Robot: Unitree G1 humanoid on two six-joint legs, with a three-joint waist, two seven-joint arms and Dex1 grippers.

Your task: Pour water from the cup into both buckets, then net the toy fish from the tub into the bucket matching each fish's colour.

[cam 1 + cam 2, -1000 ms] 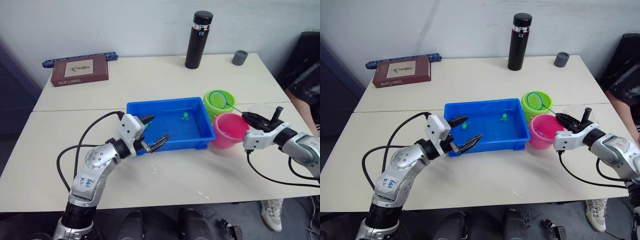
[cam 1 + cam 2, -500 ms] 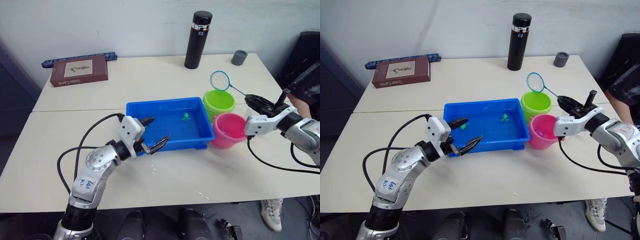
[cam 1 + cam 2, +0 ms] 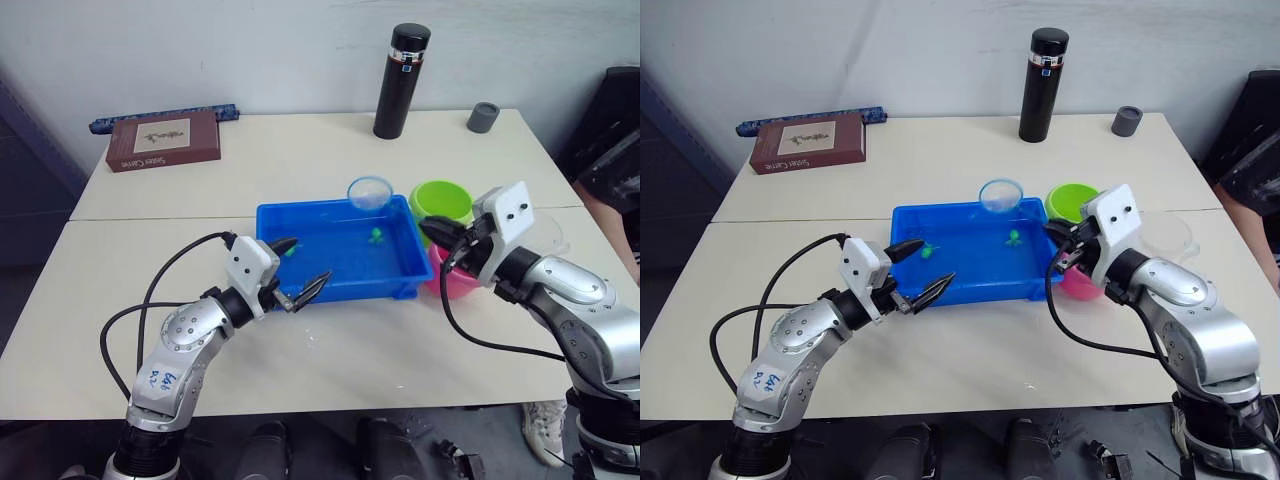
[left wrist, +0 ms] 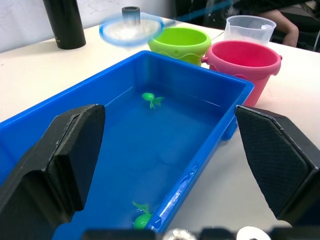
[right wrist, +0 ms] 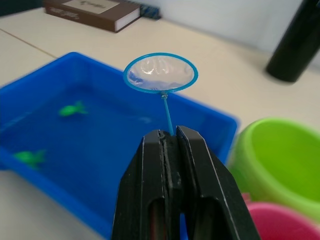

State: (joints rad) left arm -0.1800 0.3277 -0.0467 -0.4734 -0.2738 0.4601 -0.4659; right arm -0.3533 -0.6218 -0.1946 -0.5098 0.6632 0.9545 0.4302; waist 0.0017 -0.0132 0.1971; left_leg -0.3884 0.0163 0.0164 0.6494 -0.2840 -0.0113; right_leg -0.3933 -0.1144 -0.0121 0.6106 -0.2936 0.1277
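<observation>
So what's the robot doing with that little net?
It's fishing. The right gripper is shut on a small blue net, holding it above the blue tub, where two green toy fish float. The left gripper is open at the tub's near edge. The green bucket and pink bucket wait beside it.
</observation>
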